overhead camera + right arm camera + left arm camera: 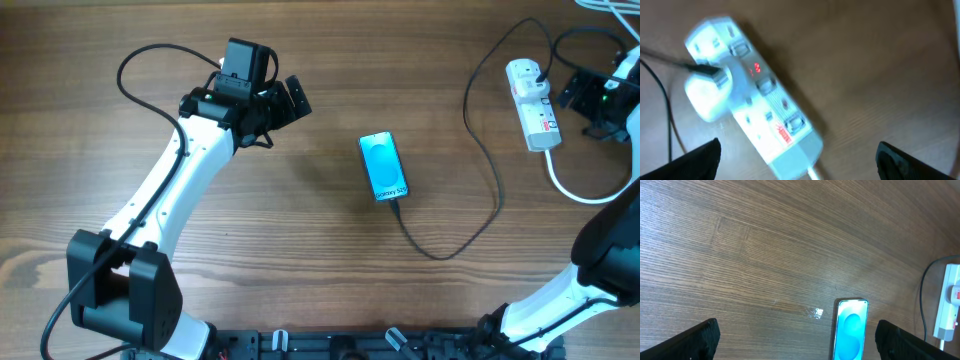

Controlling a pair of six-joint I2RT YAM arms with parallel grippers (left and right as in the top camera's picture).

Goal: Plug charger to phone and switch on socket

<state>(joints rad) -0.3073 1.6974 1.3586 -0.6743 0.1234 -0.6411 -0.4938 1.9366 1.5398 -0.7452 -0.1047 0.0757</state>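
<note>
One blurred white socket, seemingly red-lit

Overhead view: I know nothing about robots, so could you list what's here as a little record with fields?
surface: brown wooden tabletop
phone: small rectangular smartphone with bright blue screen, flat mid-table, screen up
charger: long thin black cable, looping from the phone's lower edge to the strip; whether plugged in, unclear
socket: white elongated power strip with red markings, far right
left end effector: open, empty, left of the phone
right end effector: open, empty, beside the strip
</note>
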